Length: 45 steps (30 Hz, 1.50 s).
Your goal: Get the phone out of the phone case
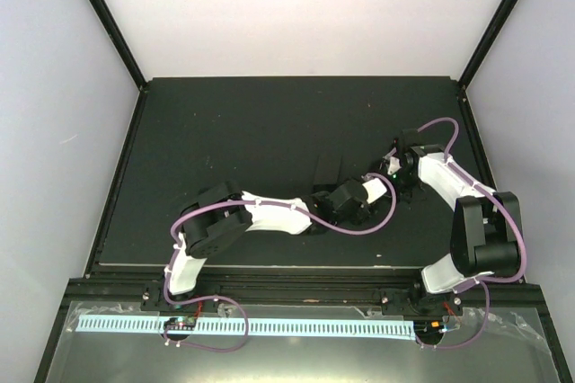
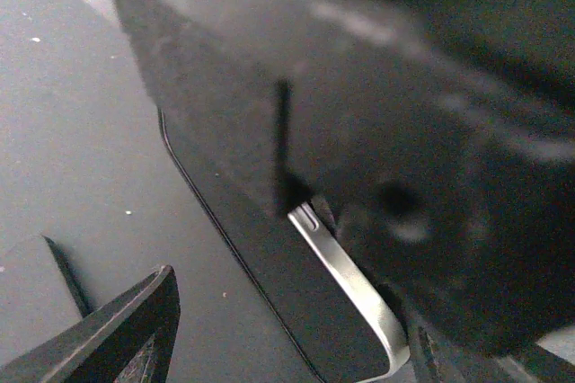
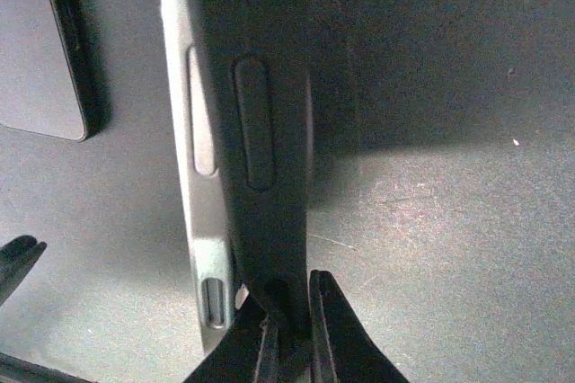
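In the right wrist view my right gripper (image 3: pixel 287 334) is shut on the bottom edge of the black phone case (image 3: pixel 269 131), which stands on edge above the mat. The phone (image 3: pixel 202 221), with its silver frame, sits beside the case and is partly peeled out of it. The left wrist view shows the phone's dark face and silver edge (image 2: pixel 355 289) sticking out from under the case (image 2: pixel 359 86). My left gripper (image 2: pixel 296 329) straddles the phone's end, open, with its left finger (image 2: pixel 126 334) apart from the phone. From above, both grippers (image 1: pixel 352 196) (image 1: pixel 393 172) meet right of mid table.
A flat dark slab (image 1: pixel 325 170) lies on the black mat (image 1: pixel 225 131) just left of the grippers, and its corner shows in the right wrist view (image 3: pixel 45 50). Black frame posts (image 1: pixel 103 14) and white walls stand around the table.
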{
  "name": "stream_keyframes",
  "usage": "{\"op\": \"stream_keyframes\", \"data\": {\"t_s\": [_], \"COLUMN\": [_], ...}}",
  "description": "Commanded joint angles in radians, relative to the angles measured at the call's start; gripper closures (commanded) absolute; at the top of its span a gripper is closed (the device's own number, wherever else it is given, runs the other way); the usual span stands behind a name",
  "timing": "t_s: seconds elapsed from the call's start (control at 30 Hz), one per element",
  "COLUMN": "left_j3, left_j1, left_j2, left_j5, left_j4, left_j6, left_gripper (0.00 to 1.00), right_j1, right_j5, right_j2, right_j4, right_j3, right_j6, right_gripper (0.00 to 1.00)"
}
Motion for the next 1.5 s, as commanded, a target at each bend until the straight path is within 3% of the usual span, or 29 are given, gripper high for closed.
{"op": "stream_keyframes", "data": {"t_s": [0.0,0.3,0.47,0.9,1.07,1.47], "left_j3": [0.051,-0.035,-0.028,-0.041,-0.069,-0.088], "left_j1": [-0.007,-0.009,-0.008,-0.003,-0.002,0.009], "left_j2": [0.025,-0.012,0.001,-0.032,-0.081,-0.224], "left_j5": [-0.155,-0.38,-0.375,-0.341,-0.288,-0.28], "left_j4": [-0.057,-0.015,-0.001,0.026,0.039,0.002], "left_j6": [0.048,0.12,0.124,0.112,0.076,-0.022], "left_gripper": [0.32,0.34,0.5,0.8,0.98,0.99], "right_j1": [-0.004,-0.007,-0.007,-0.007,-0.007,-0.007], "right_j5": [-0.014,-0.076,-0.171,-0.196,-0.201,-0.014], "right_j2": [-0.016,-0.025,-0.042,-0.074,-0.086,-0.117], "right_j4": [0.016,0.012,0.029,0.044,0.062,0.077], "right_j3": [0.02,0.027,0.014,-0.005,-0.019,-0.022], "right_j6": [0.003,0.003,0.004,0.0,-0.022,-0.034], "right_gripper": [0.99,0.99,0.99,0.99,0.99,0.99]}}
